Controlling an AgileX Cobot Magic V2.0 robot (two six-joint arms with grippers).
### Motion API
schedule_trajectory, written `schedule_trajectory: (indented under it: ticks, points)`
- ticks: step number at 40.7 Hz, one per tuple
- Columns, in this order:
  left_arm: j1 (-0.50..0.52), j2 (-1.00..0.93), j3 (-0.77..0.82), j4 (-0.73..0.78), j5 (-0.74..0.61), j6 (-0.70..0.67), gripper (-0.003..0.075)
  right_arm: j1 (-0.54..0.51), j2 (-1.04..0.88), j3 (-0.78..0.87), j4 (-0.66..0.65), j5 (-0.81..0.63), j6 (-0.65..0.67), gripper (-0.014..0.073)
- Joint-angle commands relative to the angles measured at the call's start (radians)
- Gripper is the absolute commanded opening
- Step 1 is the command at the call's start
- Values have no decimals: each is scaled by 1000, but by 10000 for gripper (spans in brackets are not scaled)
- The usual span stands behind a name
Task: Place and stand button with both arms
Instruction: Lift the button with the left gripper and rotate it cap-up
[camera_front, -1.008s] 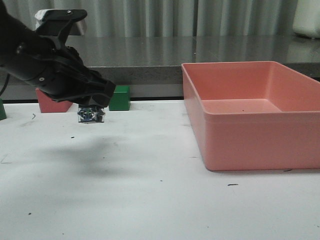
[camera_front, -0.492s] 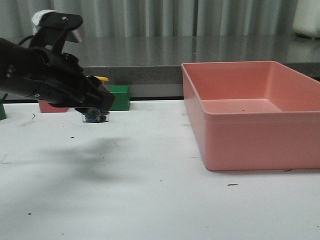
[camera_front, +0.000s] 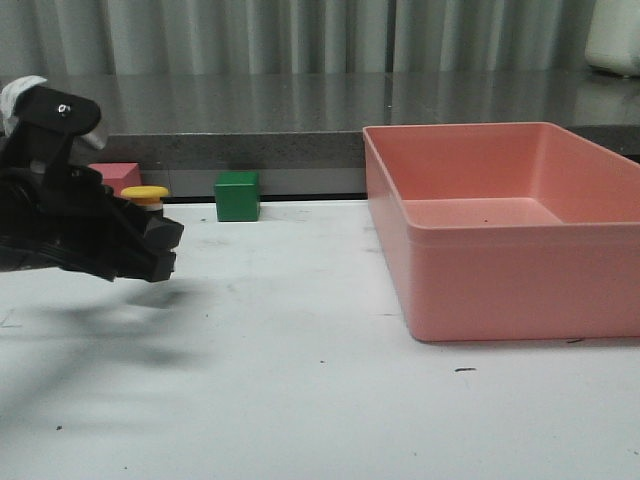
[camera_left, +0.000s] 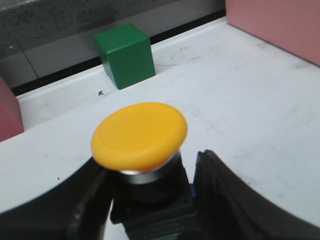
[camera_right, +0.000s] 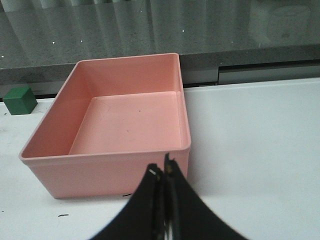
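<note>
Over at about nine o'clock on the white table, the left gripper is hanging low, its black fingers sitting on either side of the button. The button is standing upright between them, yellow cap on top, silver ring and black collar beneath, dark base down between the fingers. From the left wrist view the fingers are sitting narrow and right against the base, though I cannot quite tell whether they are pressing on it or only flanking it. In the front view just the yellow cap is peeking over the arm, so whether the base is touching the table is hard to say.

Behind it, toward eleven o'clock, a green cube is sitting near the back edge, and a red block is showing just beyond the cap.

At three o'clock a pink bin is resting on the table. The right gripper is hovering in front of that bin with its fingers pressed together, nothing between them.
</note>
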Motion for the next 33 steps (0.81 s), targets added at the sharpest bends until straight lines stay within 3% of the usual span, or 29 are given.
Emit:
schedule_trajectory:
  ticks: [1, 15, 18, 28, 33]
  points:
    - [2, -16, 2, -44, -152, 9, 45, -6, 22, -26, -14, -82, -9, -62]
    - [2, 61, 14, -56, -254, 11, 63, -6, 22, -26, -14, -82, -9, -62]
    - [2, 63, 23, -56, -293, 11, 111, -6, 22, -26, -14, -82, -9, -62]
    - [2, 64, 53, -56, -382, 13, 431, -6, 22, -26, -14, -82, -9, -62]
    - [2, 64, 53, -56, -384, 13, 492, -6, 22, -26, -14, -82, -9, -62]
